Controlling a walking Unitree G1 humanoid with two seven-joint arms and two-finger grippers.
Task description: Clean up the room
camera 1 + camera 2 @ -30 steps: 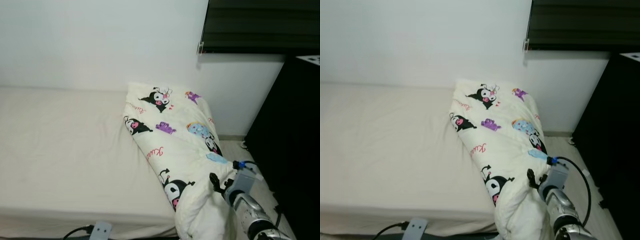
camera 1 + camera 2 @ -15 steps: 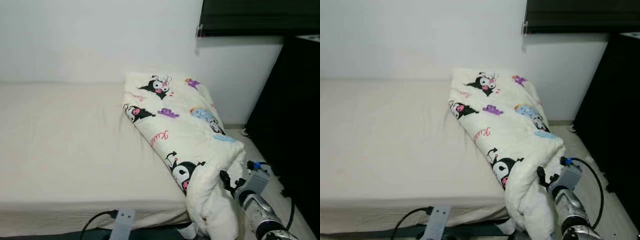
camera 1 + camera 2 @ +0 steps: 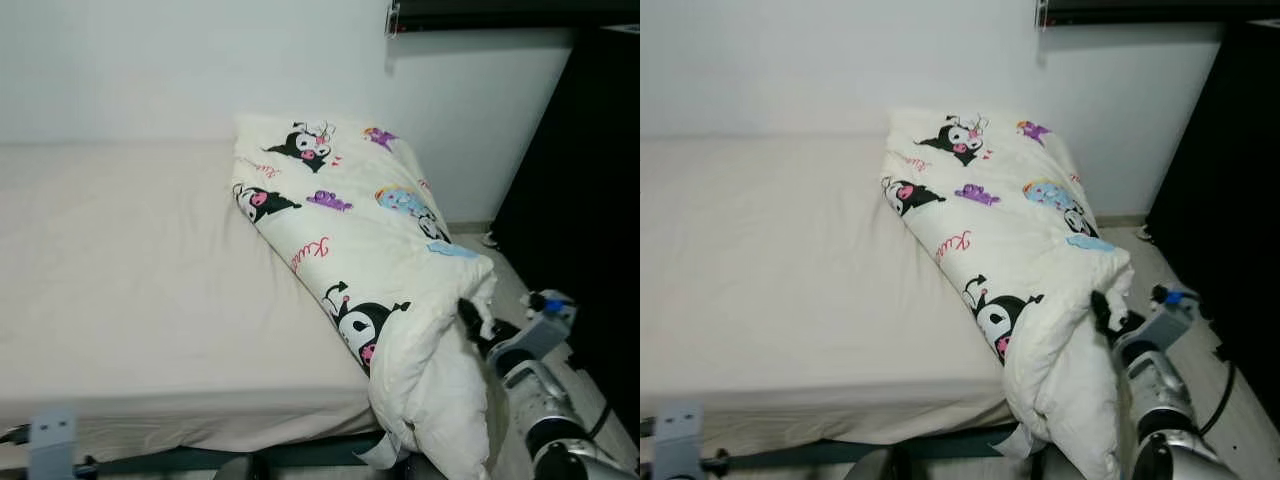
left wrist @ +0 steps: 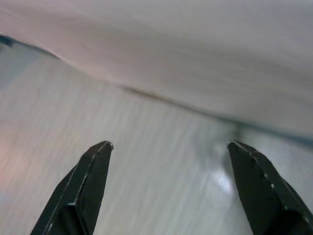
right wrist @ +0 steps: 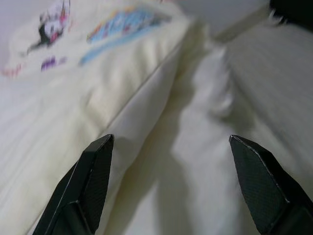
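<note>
Cream sheeting covers the bed [image 3: 130, 290], the largest thing in the room; it runs along a white wall [image 3: 200, 60] and its mattress lies bare and smooth across the robot's left and middle. A dark wardrobe [image 3: 580, 200] stands to the right, with a strip of pale floor [image 3: 1170, 280] between it and the bed.

Next in size is the quilt [image 3: 360, 250], cream with cartoon prints, bunched in a long roll along the bed's right edge from the wall to the near corner, where one end spills over the side and hangs toward the floor. That drooping end is likely why the right arm is there: the quilt needs lifting back onto the mattress and spreading or folding.

The right gripper [image 5: 171, 183] sits against the hanging fold at the corner, its fingers [image 5: 93, 176] spread wide with quilt cloth lying between them, not yet pinched. The left gripper [image 4: 168, 188] hangs low beside the bed frame, fingers [image 4: 88, 186] likewise apart and holding nothing, pointing at the floor.
</note>
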